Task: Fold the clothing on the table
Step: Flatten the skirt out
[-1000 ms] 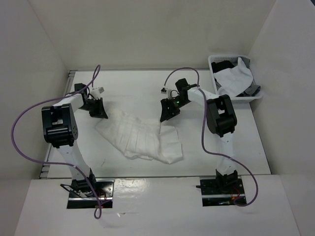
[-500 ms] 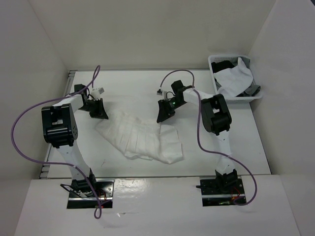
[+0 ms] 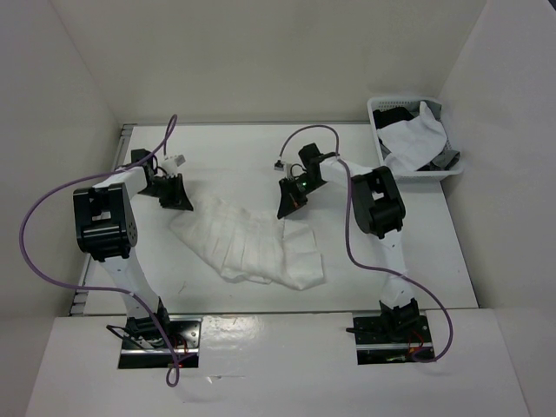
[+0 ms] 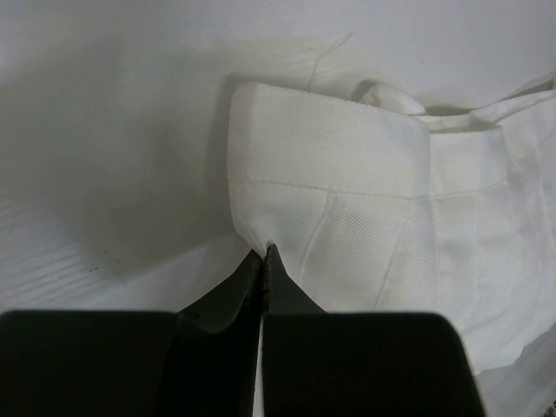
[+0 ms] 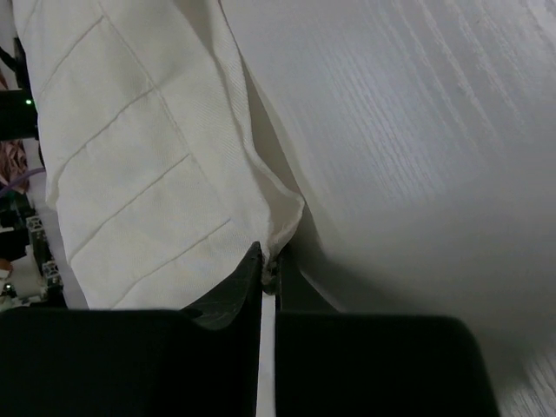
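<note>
Right hand [image 5: 268, 263] tight on clothing [image 5: 130, 165] edge

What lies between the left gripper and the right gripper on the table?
The clothing spans that stretch, from the left gripper to the right gripper; the top external view shows it.

The right hand [image 3: 285, 211] is now farther left than one second ago, its jaws closed from open onto the back edge of the clothing [image 3: 252, 248].
</note>
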Robot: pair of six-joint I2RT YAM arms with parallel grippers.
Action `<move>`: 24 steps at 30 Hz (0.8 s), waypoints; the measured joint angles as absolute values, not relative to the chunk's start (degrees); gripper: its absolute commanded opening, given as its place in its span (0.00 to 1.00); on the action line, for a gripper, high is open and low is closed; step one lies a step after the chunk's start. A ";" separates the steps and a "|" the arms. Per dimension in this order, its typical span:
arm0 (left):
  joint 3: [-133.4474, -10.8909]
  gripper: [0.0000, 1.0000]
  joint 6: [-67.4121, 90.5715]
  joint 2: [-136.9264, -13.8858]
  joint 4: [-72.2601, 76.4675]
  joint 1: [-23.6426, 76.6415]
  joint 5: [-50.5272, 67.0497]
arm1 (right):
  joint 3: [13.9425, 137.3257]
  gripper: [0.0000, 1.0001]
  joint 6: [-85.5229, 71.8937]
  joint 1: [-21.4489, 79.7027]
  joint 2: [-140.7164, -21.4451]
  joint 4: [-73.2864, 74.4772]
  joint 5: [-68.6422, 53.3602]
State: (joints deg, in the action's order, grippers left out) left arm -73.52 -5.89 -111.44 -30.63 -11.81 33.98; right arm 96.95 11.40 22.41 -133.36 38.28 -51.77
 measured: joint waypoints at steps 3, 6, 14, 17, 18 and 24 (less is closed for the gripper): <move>-74.59 0.00 -6.15 -111.44 -32.77 -11.81 35.14 | 98.19 0.00 11.92 22.59 -132.44 39.18 -47.68; -78.08 0.00 -7.22 -110.98 -35.57 -11.81 35.88 | 99.66 0.00 12.78 22.63 -129.71 40.71 -42.96; -93.12 0.00 -9.15 -100.71 -39.55 -10.68 38.87 | 106.69 0.00 14.33 22.28 -114.74 42.57 -32.97; -96.60 0.00 -10.22 -95.81 -39.20 -10.41 41.30 | 109.30 0.00 15.18 22.09 -109.54 42.68 -29.89; -96.99 0.00 -10.39 -94.35 -39.20 -10.41 41.95 | 110.00 0.00 15.46 21.98 -108.05 42.76 -28.75; -94.24 0.00 -10.61 -87.35 -38.83 -10.39 45.19 | 111.44 0.00 16.80 21.69 -102.65 43.51 -22.76</move>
